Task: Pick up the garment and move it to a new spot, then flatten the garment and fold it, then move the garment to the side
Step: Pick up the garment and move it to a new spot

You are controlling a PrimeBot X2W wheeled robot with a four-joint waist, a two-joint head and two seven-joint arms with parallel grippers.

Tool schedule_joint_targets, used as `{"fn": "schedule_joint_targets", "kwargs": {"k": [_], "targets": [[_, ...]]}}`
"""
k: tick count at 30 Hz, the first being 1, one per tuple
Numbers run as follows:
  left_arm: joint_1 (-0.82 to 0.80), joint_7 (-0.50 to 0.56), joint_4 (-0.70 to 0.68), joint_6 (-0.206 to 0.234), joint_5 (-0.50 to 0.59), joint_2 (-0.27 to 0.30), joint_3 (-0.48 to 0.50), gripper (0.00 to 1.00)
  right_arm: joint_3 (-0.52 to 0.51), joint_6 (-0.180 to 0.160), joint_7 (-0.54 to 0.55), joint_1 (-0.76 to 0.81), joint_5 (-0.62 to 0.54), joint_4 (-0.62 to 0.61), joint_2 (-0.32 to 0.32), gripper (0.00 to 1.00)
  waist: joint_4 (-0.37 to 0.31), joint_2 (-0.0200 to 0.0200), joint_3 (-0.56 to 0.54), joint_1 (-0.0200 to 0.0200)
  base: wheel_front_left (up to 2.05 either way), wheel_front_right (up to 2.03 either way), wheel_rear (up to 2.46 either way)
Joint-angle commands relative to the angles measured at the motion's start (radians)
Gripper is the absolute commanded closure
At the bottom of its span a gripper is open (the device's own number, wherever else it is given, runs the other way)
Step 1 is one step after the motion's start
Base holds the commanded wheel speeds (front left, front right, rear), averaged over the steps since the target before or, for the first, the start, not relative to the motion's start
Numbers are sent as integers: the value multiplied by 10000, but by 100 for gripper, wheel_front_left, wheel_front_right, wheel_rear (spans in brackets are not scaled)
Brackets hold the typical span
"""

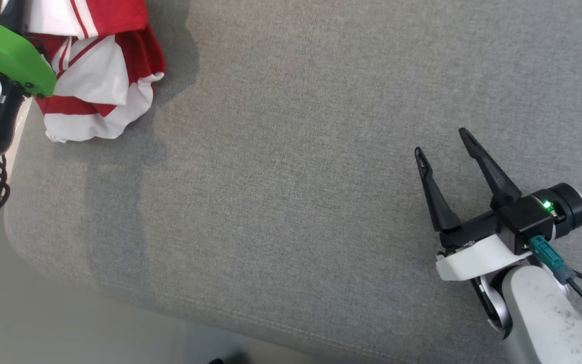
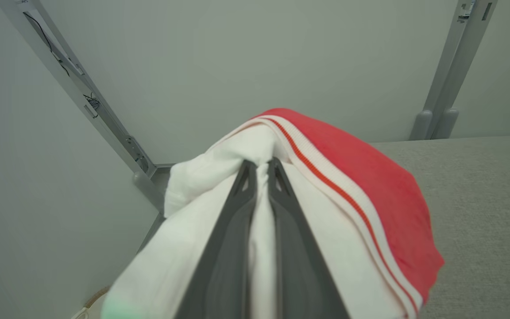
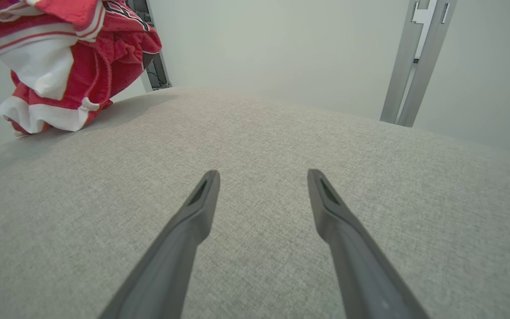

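Observation:
The garment (image 1: 101, 76) is red and white with thin red stripes, bunched at the far left corner of the grey surface. In the left wrist view my left gripper (image 2: 261, 166) is shut on a white fold of the garment (image 2: 361, 186), which hangs behind both fingers. From the right wrist view the garment (image 3: 60, 66) hangs in a bundle, its lower edge touching the surface. My right gripper (image 1: 442, 141) stands open over bare grey fabric at the right, far from the cloth, and its fingers (image 3: 202, 208) hold nothing.
The grey padded surface (image 1: 291, 177) has a rounded front-left edge, with pale floor (image 1: 68, 323) below it. A green cover (image 1: 8, 53) on my left arm hides part of the garment. Grey metal posts (image 3: 419, 62) stand against the pale wall behind.

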Motion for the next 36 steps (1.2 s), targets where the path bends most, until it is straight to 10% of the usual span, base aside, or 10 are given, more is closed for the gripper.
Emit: {"fn": "schedule_joint_targets", "kwargs": {"k": [1,18,27,36], "targets": [[-236,-87,-167,20,113,232,-44,100,65,1,11,97,94,91,132,0,-554,0,-1126,0,0,0,0],[-1125,1113,-3412,211,34,913,-381,100,292,3,5,455,513,467,1251,0,-3759,0,-2995,0,0,0,0],[-1311,2000,-4847,549,145,313,-842,100,259,3,5,179,1192,210,1286,0,-6021,0,-2521,0,0,0,0],[-598,2121,-4347,465,159,-919,-1760,100,173,3,5,-74,1603,30,1292,0,-6873,0,-1500,0,0,0,0]]}}
